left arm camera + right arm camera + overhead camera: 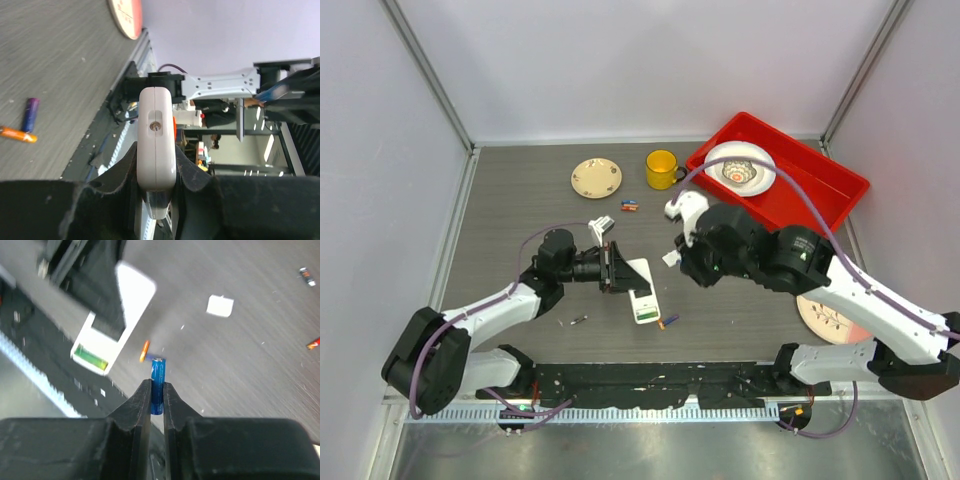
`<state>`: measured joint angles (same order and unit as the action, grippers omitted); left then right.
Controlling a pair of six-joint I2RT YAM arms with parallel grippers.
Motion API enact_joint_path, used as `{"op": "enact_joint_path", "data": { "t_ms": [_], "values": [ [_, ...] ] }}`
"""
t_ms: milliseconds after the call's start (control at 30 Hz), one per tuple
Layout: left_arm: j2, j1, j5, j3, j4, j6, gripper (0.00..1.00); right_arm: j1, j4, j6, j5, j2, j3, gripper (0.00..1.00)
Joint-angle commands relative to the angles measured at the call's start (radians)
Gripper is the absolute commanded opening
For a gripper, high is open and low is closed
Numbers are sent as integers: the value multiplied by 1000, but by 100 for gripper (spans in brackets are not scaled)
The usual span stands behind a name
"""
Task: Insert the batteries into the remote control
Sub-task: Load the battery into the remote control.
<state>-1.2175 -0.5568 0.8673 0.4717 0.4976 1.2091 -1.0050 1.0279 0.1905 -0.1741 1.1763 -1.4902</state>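
Observation:
The white remote control is clamped near its end in my left gripper, its far end well above the table and its open, greenish battery bay facing up. In the left wrist view the remote stands edge-on between the shut fingers of that gripper. My right gripper is shut on a blue battery, held in the air right of the remote; in the top view this gripper is mostly hidden under its arm. An orange battery and a purple one lie beside the remote.
A small white flat piece lies right of the left gripper. More batteries lie near the yellow mug. A small plate, a red tray holding a bowl, and another plate stand around. A silver battery lies at the front.

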Motion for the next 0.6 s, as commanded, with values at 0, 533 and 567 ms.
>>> {"op": "enact_joint_path", "data": {
  "t_ms": [0, 533, 567],
  "values": [
    [15, -20, 147, 99, 90, 26, 0, -153, 213, -115, 33, 22, -30, 1],
    [41, -91, 211, 166, -271, -197, 0, -489, 212, -186, -128, 227, -157, 1],
    [44, -94, 211, 162, -258, -188, 0, -500, 215, -184, -130, 235, -165, 1]
  ]
}}
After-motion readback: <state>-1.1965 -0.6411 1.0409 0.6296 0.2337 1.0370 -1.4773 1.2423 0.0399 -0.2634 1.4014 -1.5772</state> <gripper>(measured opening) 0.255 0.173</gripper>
